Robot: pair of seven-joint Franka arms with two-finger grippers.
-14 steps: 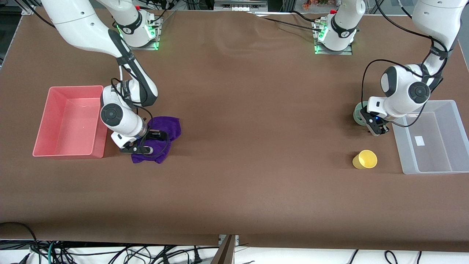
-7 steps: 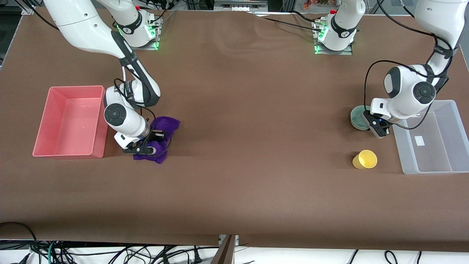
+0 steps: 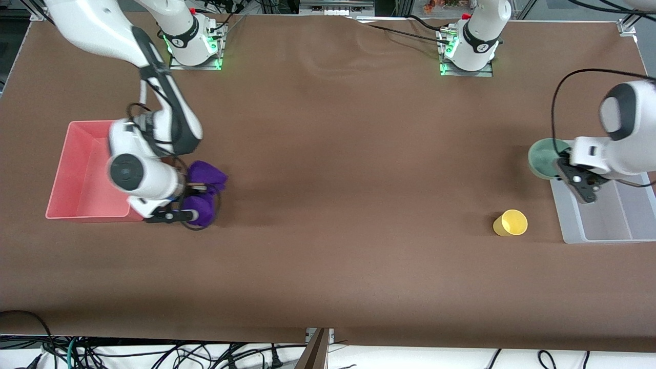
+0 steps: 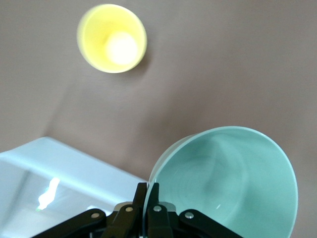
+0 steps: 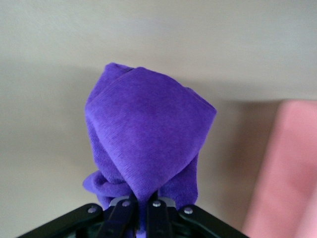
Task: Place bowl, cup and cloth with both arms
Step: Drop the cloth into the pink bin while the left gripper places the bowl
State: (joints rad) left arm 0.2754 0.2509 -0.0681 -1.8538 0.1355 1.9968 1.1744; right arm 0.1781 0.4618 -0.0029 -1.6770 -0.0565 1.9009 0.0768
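My left gripper [image 3: 559, 169] is shut on the rim of the pale mint-green bowl [image 3: 544, 158] and holds it in the air over the table beside the clear bin [image 3: 605, 233]. In the left wrist view the bowl [image 4: 233, 181] hangs tilted from the fingers [image 4: 148, 198]. The yellow cup [image 3: 510, 223] stands on the table, also in the left wrist view [image 4: 112, 38]. My right gripper [image 3: 196, 188] is shut on the purple cloth [image 3: 205, 177], lifted and bunched beside the pink bin [image 3: 77, 169]. The cloth [image 5: 148, 144] hangs from the right gripper [image 5: 148, 201].
The pink bin stands at the right arm's end of the table, the clear bin at the left arm's end; both hold nothing that I can see. The clear bin's corner [image 4: 74, 173] shows under the bowl. The pink bin's edge [image 5: 287, 168] is beside the cloth.
My left gripper has lifted the bowl off the table and moved it toward the clear bin. My right gripper has lifted the cloth into a bunch and carried it toward the pink bin.
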